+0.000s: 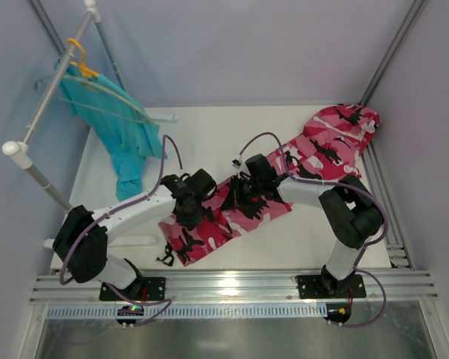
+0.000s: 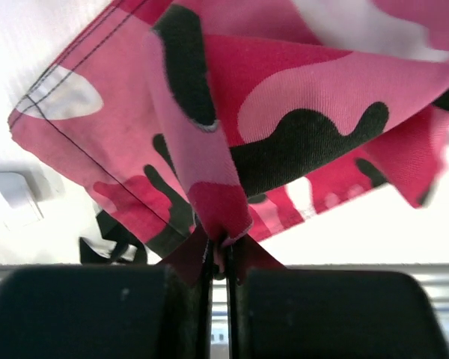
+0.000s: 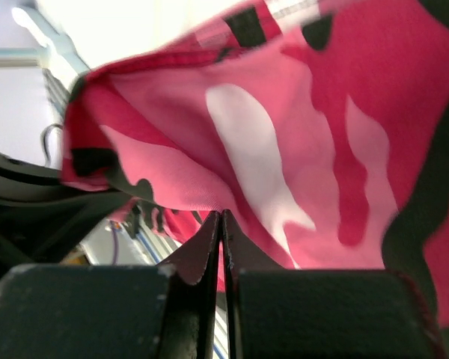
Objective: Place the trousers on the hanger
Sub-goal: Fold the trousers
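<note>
At the far left of the top view, a white tube rack point(image 1: 31, 123) was seen standing at the table's left edge, with an orange hanger point(image 1: 81, 57) hooked over its upper rail. A plain teal garment point(image 1: 124, 133) was draped from that rail. A thin, pale mint-green hanger point(image 1: 118, 93) of slim rods was seen lying across the teal garment; it was well apart from the trousers and carried none of their cloth. The left gripper point(image 1: 188, 214) was positioned over the near-left end of the long cloth trousers point(image 1: 331, 143), printed in bright pink and red camouflage with black and white patches. These were spread diagonally on the white table point(image 1: 209, 134), from the near centre to the far right corner. In the left wrist view, the left gripper point(image 2: 223, 254) was shown with its fingers pressed together on a pinched fold of the trousers point(image 2: 322, 90), the hemmed edge being raised above the table. The right gripper point(image 1: 239, 196) was located just beside the left one, over the middle of the cloth. In the right wrist view, the right gripper point(image 3: 222, 224) was likewise clamped on a fold of the trousers point(image 3: 344, 134).
</note>
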Controlling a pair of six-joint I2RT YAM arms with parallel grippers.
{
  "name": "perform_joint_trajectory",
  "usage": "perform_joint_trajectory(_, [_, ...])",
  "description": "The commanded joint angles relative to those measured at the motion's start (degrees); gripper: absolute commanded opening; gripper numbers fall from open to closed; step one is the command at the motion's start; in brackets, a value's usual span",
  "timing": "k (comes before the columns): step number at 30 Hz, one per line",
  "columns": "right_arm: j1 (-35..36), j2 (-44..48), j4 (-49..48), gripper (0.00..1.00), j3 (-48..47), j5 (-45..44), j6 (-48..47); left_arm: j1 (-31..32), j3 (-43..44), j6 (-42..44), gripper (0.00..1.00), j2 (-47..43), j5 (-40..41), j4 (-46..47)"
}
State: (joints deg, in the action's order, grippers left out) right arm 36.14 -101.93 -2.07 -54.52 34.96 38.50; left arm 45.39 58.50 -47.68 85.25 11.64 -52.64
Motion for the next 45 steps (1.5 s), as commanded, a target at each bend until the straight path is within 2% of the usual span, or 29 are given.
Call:
perform_joint_trajectory(1, [-0.46, 7.7, 6.01, 0.04, 2.05, -4.19, -4.91, 0.58, 3.9, -0.31, 0.01, -5.44, -4.16, -0.62])
perform_joint_trajectory(4, [-0.63, 12.78, 11.28, 0.04, 4.42, -7.09, -9.57, 0.58, 5.39, -0.57, 0.0, -9.31, -6.88, -1.84])
perform_joint_trajectory(7, [-0.54, 18.58, 16.54, 0.04, 5.39, -10.6, -14.22, 0.49, 8.46, 0.56, 0.0, -11.33, -5.58, -5.96])
perform_joint_trajectory(11, [-0.72, 22.38, 21.92, 0.04, 2.85, -11.49, -17.84, -1.96, 11.63, 4.25, 0.01, -11.69, -7.75, -9.14])
perform_joint_trajectory(15, [-0.72, 19.25, 23.25, 0.04, -1.54, -9.74, -19.69, -5.83, 11.2, 8.65, 0.03, -8.97, -9.88, -10.81])
perform_joint_trajectory(17, [-0.72, 16.78, 22.2, 0.04, -2.25, -7.99, -20.39, -9.42, 9.89, 10.85, 0.12, -7.82, -11.45, -8.99])
perform_joint_trajectory(18, [-0.81, 14.24, 20.71, 0.04, -2.86, -7.37, -20.4, -10.92, 7.53, 11.38, 0.13, -7.73, -14.42, -7.66])
perform_joint_trajectory(20, [-0.72, 11.33, 19.74, 0.04, -4.36, -8.15, -20.13, -15.23, 5.23, 12.34, 0.09, -8.25, -20.14, -4.42])
perform_joint_trajectory(23, [-0.81, 6.75, 18.59, 0.04, -8.48, -12.87, -20.83, -19.27, 0.49, 9.99, 0.01, -9.14, -33.39, 4.54])
perform_joint_trajectory(24, [-0.81, 5.44, 17.28, 0.04, -9.89, -13.33, -21.44, -19.98, -1.27, 9.11, 0.01, -8.79, -39.79, 8.66])
perform_joint_trajectory(25, [-0.72, 5.25, 16.4, 0.04, -10.34, -13.6, -21.89, -20.59, -1.54, 8.4, 0.0, -8.53, -42.03, 10.09])
perform_joint_trajectory(28, [-0.72, 7.43, 13.15, 0.2, -9.21, -16.5, -22.33, -21.21, -0.85, 7.25, 0.0, -6.51, -44.15, 10.9])
perform_joint_trajectory(29, [-0.55, 8.93, 11.66, 0.3, -7.81, -17.2, -22.33, -21.48, -0.32, 7.34, 0.0, -5.98, -44.59, 10.72])
perform_joint_trajectory(32, [0.77, 17.27, 4.02, 0.43, 0.1, -18.7, -22.15, -23.67, 0.12, 6.99, 0.01, -4.83, -46.79, 11.15])
perform_joint_trajectory(34, [3.39, 24.1, -4.5, 0.46, 7.12, -20.98, -24.16, -25.69, -0.49, 5.59, 0.0, -4.66, -49.42, 12.9])
perform_joint_trajectory(36, [6.12, 27.3, -12.65, 0.51, 13.0, -22.82, -26.71, -26.57, -0.49, 4.88, 0.01, -4.22, -50.13, 13.53])
perform_joint_trajectory(38, [10.08, 28.88, -16.72, 0.53, 15.05, -22.04, -29.27, -27.45, -0.23, 4.27, 0.01, -3.34, -51.35, 14.4])
perform_joint_trajectory(41, [14.99, 28.54, -24.28, 0.58, 17.6, -22.83, -31.28, -28.07, -0.49, 2.33, 0.01, -2.81, -52.95, 16.16])
perform_joint_trajectory(43, [16.41, 26.79, -29.21, 0.67, 18.92, -23.97, -31.73, -28.34, -0.32, 1.89, 0.01, -2.81, -53.04, 16.43])
perform_joint_trajectory(45, [18.08, 23.73, -32.72, 0.71, 19.36, -24.85, -31.73, -29.21, -0.14, 1.72, 0.0, -2.64, -53.65, 16.17])
